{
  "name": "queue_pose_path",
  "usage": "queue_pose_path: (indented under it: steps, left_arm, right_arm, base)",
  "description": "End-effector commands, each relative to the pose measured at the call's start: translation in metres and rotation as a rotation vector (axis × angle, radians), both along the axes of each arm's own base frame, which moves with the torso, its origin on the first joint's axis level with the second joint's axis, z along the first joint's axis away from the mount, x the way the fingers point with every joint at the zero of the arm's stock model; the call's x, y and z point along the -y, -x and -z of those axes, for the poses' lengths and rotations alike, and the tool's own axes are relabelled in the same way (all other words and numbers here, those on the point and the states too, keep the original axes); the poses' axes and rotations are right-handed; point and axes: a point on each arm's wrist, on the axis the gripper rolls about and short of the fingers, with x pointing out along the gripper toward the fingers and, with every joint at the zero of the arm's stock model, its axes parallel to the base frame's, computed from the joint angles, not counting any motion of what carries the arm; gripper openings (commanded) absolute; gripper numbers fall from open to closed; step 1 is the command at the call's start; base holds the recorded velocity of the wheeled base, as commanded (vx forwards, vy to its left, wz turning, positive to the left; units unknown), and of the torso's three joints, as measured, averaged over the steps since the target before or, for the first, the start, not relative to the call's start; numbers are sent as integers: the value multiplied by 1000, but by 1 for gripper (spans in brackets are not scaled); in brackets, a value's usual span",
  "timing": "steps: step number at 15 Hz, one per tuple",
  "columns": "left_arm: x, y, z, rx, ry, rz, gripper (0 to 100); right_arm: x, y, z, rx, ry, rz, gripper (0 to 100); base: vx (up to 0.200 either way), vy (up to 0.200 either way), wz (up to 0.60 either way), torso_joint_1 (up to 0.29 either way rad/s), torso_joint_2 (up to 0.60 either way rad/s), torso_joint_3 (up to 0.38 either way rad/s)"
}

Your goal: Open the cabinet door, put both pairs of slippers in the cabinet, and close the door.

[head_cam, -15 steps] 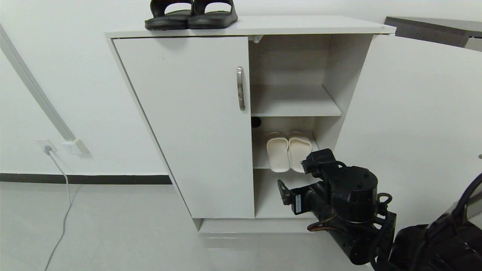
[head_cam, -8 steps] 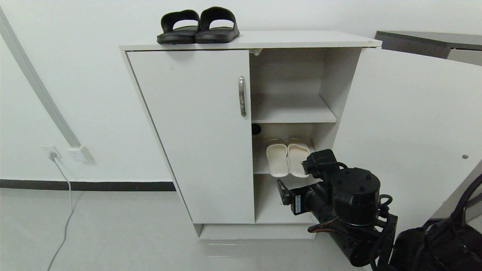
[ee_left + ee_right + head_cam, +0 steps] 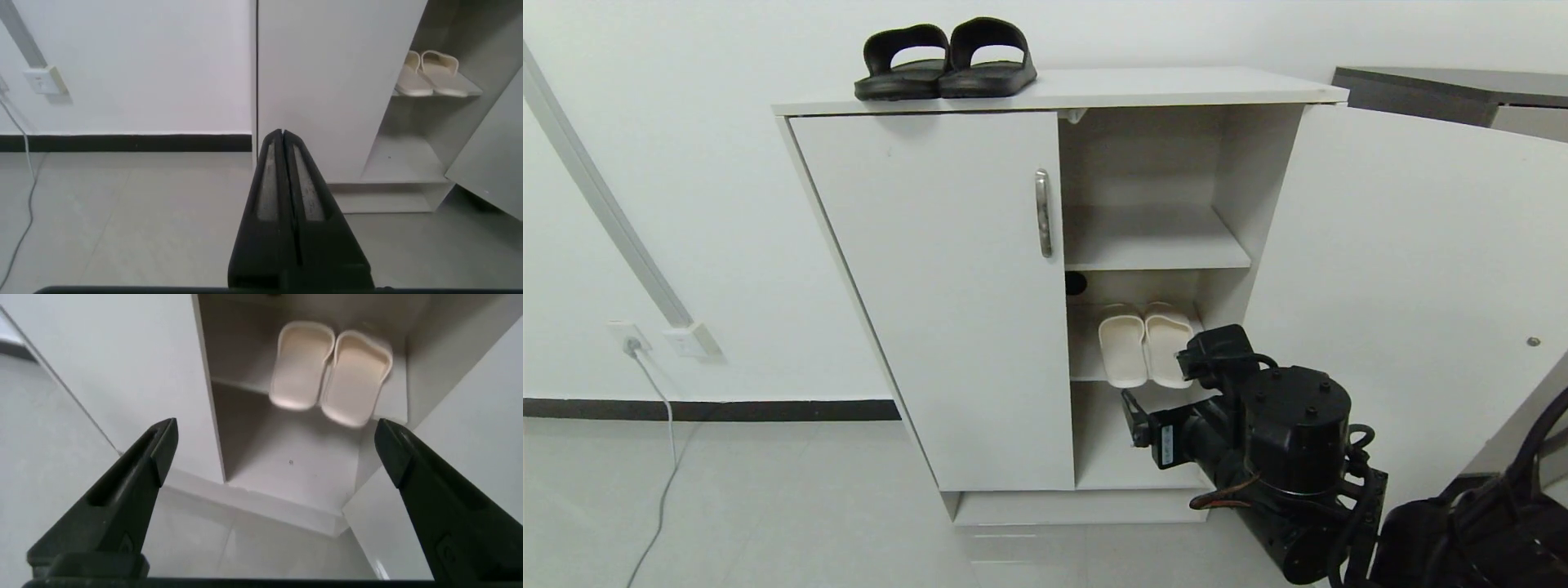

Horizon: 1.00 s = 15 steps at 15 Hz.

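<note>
Over the last second the head camera had drawn back, so the whole cabinet (image 3: 1176, 82) sat lower in view, and nothing on it had moved. White slippers (image 3: 1145, 343) lay on the middle shelf behind the open right door (image 3: 1405, 286). Black slippers (image 3: 946, 64) sat on top, likely next. The right gripper (image 3: 1158, 382) hung before the lower shelves, jaws wide apart and empty. The left gripper (image 3: 283, 163) had its jaws together. The left door (image 3: 947, 294) was shut, and nothing blocked the top.

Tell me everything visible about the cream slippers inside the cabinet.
The cream slippers are a matching pair of smooth, foam-like slides. They lie soles down, side by side and touching, straps toward the back, on the second shelf behind the open right door. The right claw hangs open in front, not touching them.
</note>
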Motion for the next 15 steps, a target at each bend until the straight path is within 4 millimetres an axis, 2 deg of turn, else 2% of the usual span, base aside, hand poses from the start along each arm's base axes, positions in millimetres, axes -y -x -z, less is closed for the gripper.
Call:
queue_pose_path:
  steps: [1,6,11,15]
  left_arm:
    - [0,0,0,-2,1,-1,0]
    - [0,0,0,-2,1,-1,0]
    - [0,0,0,-2,2,-1,0]
    - [0,0,0,-2,7,-4,0]
  right_arm:
    - [0,-1,1,-3,3,2,100]
    - [-2,-3,7,6,-5,3,100]
    - [0,-2,4,18,-19,5,100]
    - [0,-2,4,24,-19,4,100]
  base:
    - [0,200,0,2,2,7]
    - [0,200,0,1,0,4]
    - [0,200,0,1,2,1]
    - [0,0,0,0,0,0]
